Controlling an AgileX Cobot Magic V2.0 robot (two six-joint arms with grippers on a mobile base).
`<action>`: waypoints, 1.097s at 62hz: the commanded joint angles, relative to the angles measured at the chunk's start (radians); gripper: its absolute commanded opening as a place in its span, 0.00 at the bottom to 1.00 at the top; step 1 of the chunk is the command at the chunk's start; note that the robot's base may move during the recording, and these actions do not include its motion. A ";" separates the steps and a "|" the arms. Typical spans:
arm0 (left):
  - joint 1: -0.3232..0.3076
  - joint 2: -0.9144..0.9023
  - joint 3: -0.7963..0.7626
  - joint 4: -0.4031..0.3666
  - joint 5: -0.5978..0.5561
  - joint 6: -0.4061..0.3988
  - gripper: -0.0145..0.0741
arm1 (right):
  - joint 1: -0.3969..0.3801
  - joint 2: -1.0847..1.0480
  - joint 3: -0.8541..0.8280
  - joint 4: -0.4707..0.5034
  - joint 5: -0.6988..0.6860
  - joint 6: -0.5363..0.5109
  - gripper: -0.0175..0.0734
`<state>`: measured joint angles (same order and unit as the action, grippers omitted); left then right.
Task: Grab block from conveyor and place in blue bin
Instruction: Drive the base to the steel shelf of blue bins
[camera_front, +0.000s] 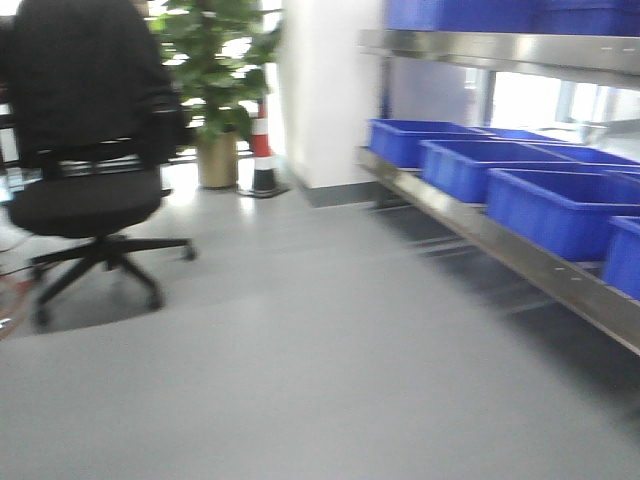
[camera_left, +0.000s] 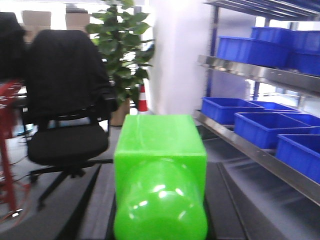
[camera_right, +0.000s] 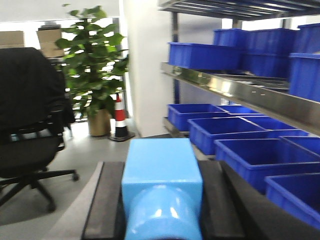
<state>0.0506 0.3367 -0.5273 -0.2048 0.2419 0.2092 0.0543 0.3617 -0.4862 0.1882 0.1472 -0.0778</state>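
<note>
Left hand (camera_left: 159, 177) clamps green block (camera_left: 160, 142), right hand (camera_right: 161, 175) light-blue block (camera_right: 160, 157); front view shows blue bins (camera_front: 560, 205) instead.

Green block (camera_left: 160, 145), glossy, rounded boss on its near face, clamped upright in the left gripper (camera_left: 159, 166). Light-blue block (camera_right: 161, 155), same form, clamped in the right gripper (camera_right: 160, 164). Open blue bins (camera_front: 545, 222) line the steel shelf (camera_front: 520, 255).

Grey floor (camera_front: 300, 380), black chair (camera_front: 90, 150) (plant (camera_front: 215, 60) behind)

chair (camera_front: 85, 120) left | plant (camera_front: 215, 60) behind it, cone (camera_front: 263, 150) beside | bins (camera_front: 560, 212) on shelf (camera_front: 520, 257) right
</note>
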 joint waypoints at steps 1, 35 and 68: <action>-0.008 -0.005 -0.002 0.001 -0.022 -0.001 0.04 | -0.001 -0.001 -0.007 -0.002 -0.013 -0.003 0.01; -0.008 -0.005 -0.002 0.001 -0.022 -0.001 0.04 | -0.001 -0.001 -0.007 -0.002 -0.013 -0.003 0.01; -0.008 -0.005 -0.002 0.001 -0.022 -0.001 0.04 | -0.001 -0.001 -0.007 -0.002 -0.013 -0.003 0.01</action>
<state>0.0506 0.3367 -0.5273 -0.2048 0.2419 0.2092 0.0543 0.3617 -0.4862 0.1882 0.1472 -0.0778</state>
